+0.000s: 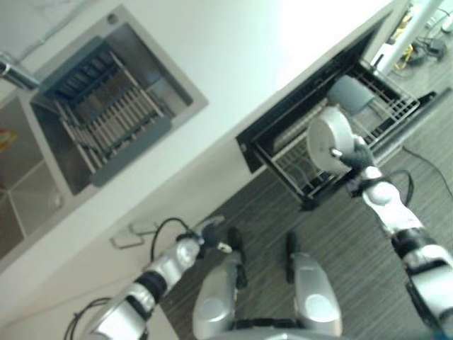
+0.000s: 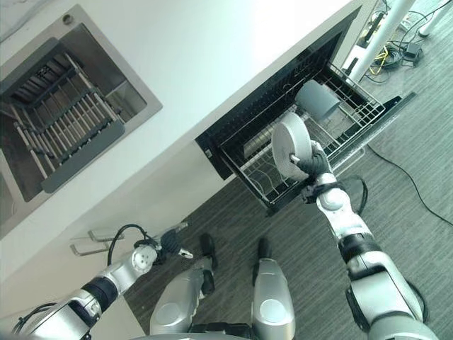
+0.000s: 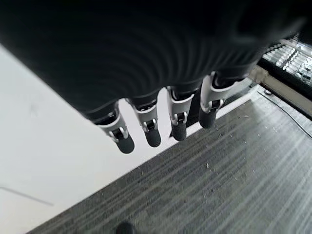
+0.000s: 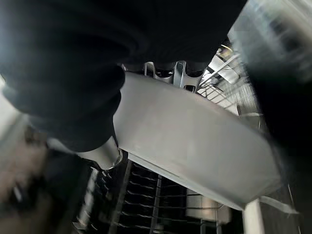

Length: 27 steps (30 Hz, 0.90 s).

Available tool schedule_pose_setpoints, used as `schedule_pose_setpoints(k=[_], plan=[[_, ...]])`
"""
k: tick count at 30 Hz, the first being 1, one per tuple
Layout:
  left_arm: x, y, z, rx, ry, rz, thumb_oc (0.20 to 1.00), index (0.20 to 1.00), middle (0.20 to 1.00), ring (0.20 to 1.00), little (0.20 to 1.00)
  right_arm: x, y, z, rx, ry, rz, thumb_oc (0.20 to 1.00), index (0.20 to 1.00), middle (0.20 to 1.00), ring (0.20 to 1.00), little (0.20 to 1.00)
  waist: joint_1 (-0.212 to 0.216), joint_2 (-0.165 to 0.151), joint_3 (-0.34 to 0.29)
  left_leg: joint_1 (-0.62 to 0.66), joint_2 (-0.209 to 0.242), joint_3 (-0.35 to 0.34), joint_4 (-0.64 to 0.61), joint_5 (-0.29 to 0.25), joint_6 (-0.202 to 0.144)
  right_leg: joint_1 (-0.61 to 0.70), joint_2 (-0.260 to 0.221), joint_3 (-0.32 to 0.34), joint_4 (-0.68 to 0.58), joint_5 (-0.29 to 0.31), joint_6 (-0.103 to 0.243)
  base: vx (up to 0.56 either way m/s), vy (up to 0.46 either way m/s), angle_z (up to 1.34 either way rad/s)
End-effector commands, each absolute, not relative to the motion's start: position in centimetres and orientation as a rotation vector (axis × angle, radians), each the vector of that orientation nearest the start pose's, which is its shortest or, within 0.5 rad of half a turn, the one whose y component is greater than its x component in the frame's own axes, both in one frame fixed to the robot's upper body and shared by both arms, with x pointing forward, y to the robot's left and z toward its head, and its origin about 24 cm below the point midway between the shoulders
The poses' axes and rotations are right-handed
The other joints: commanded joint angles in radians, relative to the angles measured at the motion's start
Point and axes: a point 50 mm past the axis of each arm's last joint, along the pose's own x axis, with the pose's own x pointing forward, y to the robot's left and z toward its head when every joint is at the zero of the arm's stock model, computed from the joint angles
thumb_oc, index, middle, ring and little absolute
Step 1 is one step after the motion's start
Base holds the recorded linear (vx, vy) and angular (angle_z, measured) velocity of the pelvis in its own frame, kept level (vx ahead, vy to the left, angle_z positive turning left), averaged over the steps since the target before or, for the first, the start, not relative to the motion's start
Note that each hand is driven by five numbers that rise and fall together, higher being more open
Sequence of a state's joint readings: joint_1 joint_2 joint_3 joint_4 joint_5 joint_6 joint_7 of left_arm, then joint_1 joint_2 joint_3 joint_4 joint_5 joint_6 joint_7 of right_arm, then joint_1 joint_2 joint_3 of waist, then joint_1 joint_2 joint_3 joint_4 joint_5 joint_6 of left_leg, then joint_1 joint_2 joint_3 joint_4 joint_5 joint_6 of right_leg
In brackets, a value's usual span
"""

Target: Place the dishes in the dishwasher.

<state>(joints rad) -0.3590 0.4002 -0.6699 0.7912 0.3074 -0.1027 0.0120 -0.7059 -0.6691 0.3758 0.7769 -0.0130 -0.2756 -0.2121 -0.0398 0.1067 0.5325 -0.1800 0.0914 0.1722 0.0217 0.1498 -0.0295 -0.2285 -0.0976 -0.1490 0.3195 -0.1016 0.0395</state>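
Presently we held the round grey plate (image 2: 291, 146) on edge above the black wire dishwasher rack (image 2: 263, 185), right hand (image 2: 315, 164) clamped on its rim. Left hand (image 3: 151, 127) hung relaxed, fingers apart. Tines might snag it, we judged.

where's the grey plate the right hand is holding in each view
Left eye view: plate, right of centre, over the pulled-out dishwasher rack.
Right eye view: plate, right of centre, above the right hand.
Left wrist view: no plate; left hand over the floor.
Right wrist view: plate across the middle.
Shared landmark: the rack.
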Motion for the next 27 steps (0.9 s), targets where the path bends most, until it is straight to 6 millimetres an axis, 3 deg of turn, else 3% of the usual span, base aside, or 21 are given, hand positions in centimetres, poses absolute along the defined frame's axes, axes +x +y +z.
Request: schedule_pose_setpoints(k=[1, 5, 8, 12, 16, 18, 22, 27], plan=[[26.0, 16.4, -6.1, 1.061, 0.323, -0.593, 1.0, 1.0, 1.0, 1.0, 1.0, 37.3, -23.4, 18.7, -1.017, -0.447, -0.126, 0.2, 0.2, 0.2, 0.2, 0.2, 0.028, -0.053, -0.039, 0.018, 0.022, -0.081, 0.145, -0.174, -0.011, 0.01, -0.048, -0.017, 0.008, -0.01, 0.036, -0.06, 0.017, 0.12], [26.4, 16.8, -5.6, 1.073, 0.29, -0.579, 1.0, 1.0, 1.0, 1.0, 1.0, 38.7, -23.4, 22.4, -1.363, -0.475, -0.152, 0.2, 0.2, 0.2, 0.2, 0.2, 0.067, -0.056, -0.016, -0.01, 0.025, -0.094, 0.119, -0.145, -0.012, -0.004, -0.033, -0.027, -0.004, 0.0, 0.042, -0.08, 0.007, 0.16], [26.2, 17.5, -5.9, 1.085, 0.295, -0.577, 1.0, 1.0, 1.0, 1.0, 1.0, 39.3, -23.6, 23.3, -1.532, -0.441, -0.149, 0.2, 0.2, 0.2, 0.2, 0.2, 0.096, -0.068, -0.013, -0.038, 0.035, -0.103, 0.099, -0.12, -0.017, -0.021, -0.021, -0.041, -0.004, 0.002, 0.044, -0.04, -0.045, 0.23], [25.7, 18.9, -6.4, 1.116, 0.323, -0.571, 1.0, 1.0, 1.0, 1.0, 1.0, 40.1, -23.0, 23.3, -1.586, -0.357, -0.089, 0.2, 0.2, 0.2, 0.2, 0.2, 0.127, -0.105, -0.013, -0.062, 0.054, -0.111, 0.073, -0.097, -0.023, -0.024, 0.001, -0.06, -0.01, 0.004, 0.044, 0.02, -0.113, 0.2], [26.1, 20.5, -6.4, 1.152, 0.36, -0.539, 1.0, 1.0, 1.0, 1.0, 1.0, 40.8, -22.7, 21.6, -1.619, -0.18, -0.015, 0.2, 0.2, 0.2, 0.2, 0.2, 0.155, -0.153, -0.013, -0.1, 0.065, -0.13, 0.101, -0.107, -0.016, -0.042, 0.013, -0.074, 0.012, 0.003, 0.039, 0.08, -0.13, 0.16], [26.2, 20.7, -6.3, 1.159, 0.358, -0.533, 1.0, 1.0, 1.0, 1.0, 1.0, 41.0, -23.0, 21.7, -1.634, -0.15, -0.045, 0.2, 0.2, 0.2, 0.2, 0.2, 0.164, -0.16, -0.012, -0.116, 0.064, -0.136, 0.109, -0.11, -0.013, -0.053, 0.016, -0.076, 0.017, 0.005, 0.038, 0.05, -0.064, 0.1], [26.2, 20.5, -6.2, 1.152, 0.329, -0.515, 1.0, 1.0, 1.0, 1.0, 1.0, 41.1, -23.8, 23.4, -1.697, -0.217, -0.253, 0.2, 0.2, 0.2, 0.2, 0.2, 0.178, -0.158, -0.012, -0.172, 0.058, -0.146, 0.138, -0.115, -0.007, -0.097, 0.017, -0.082, 0.037, 0.007, 0.037, 0.03, -0.008, 0.09], [26.2, 19.2, -5.8, 1.113, 0.248, -0.497, 1.0, 1.0, 1.0, 1.0, 1.0, 40.5, -25.2, 25.3, -1.737, -0.318, -0.559, 0.2, 0.2, 0.2, 0.2, 0.2, 0.174, -0.132, -0.012, -0.258, 0.047, -0.15, 0.175, -0.119, -0.002, -0.181, 0.011, -0.084, 0.083, -0.004, 0.034, -0.05, 0.055, -0.02]])
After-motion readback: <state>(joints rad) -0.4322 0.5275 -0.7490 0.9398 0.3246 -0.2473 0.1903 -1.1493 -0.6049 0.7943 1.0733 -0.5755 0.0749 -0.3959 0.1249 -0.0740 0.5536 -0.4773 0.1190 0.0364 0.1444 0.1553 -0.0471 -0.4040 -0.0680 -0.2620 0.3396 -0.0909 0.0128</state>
